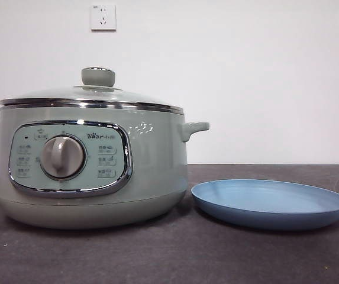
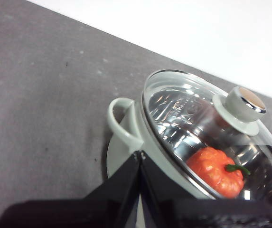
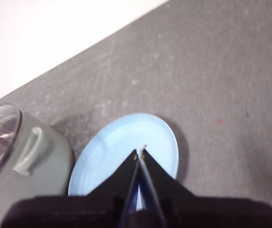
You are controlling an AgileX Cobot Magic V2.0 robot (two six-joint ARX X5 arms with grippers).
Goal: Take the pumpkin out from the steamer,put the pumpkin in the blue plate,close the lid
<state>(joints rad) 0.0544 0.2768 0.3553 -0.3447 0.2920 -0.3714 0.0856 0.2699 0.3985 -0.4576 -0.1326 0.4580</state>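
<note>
Still nothing lifted: glass lid (image 1: 95, 94) sits on the steamer (image 1: 92, 171), pumpkin (image 2: 216, 172) inside. My left gripper (image 2: 139, 154) and right gripper (image 3: 140, 153) hover pinched closed, empty. Blue plate (image 1: 270, 204) waits bare. Next, grasp the lid knob (image 2: 240, 103).

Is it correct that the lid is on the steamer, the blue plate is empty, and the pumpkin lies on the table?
Not quite: the pumpkin is inside the steamer, under the glass lid, as the left wrist view shows. The blue plate is empty.
</note>
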